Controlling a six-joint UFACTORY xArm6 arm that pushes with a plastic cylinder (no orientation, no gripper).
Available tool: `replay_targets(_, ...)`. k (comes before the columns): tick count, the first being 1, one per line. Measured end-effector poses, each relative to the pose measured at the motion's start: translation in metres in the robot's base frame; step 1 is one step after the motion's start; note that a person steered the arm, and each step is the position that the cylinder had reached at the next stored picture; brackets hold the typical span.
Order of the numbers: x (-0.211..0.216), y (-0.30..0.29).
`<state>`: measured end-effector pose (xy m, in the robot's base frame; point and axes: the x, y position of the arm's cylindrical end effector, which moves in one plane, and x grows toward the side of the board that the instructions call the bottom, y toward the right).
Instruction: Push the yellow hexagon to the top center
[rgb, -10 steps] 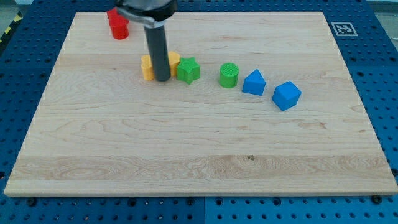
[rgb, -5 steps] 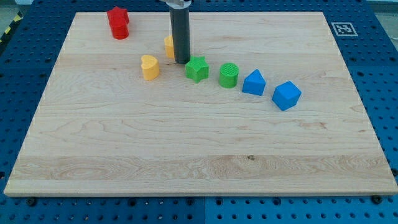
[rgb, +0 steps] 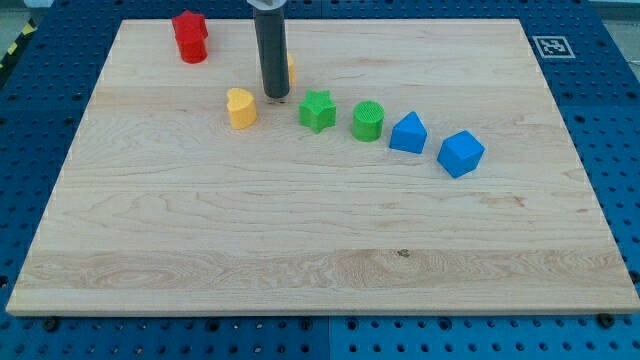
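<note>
No readable text, brand, label or number is found anywhere in the view. One sign alone is seen: a small black-and-white square marker (rgb: 551, 46), of the fiducial kind, fixed at the wooden board's (rgb: 320, 240) corner at the view's top right. Its pattern is too small to be deciphered.

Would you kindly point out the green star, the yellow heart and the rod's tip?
green star (rgb: 317, 110), camera view, its top face.
yellow heart (rgb: 240, 107), camera view, its middle.
my tip (rgb: 276, 95), camera view, the rod's very end.
</note>
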<state>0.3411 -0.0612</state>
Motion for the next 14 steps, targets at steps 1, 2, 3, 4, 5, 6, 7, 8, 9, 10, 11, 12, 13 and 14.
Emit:
replay_targets(1, -0.001, 0.000)
replay_targets(2, -0.001, -0.007)
replay_targets(3, -0.010, -0.007)
replay_targets(4, -0.019, -0.013)
replay_targets(5, -0.021, -0.024)
replay_targets(6, -0.025, -0.026)
replay_targets(7, -0.042, -0.026)
replay_targets(8, -0.050, -0.010)
replay_targets(9, -0.050, 0.006)
replay_targets(10, -0.051, 0.017)
replay_targets(11, -0.051, 0.028)
replay_targets(12, -0.051, 0.041)
replay_targets(13, -0.050, 0.059)
replay_targets(14, -0.041, 0.076)
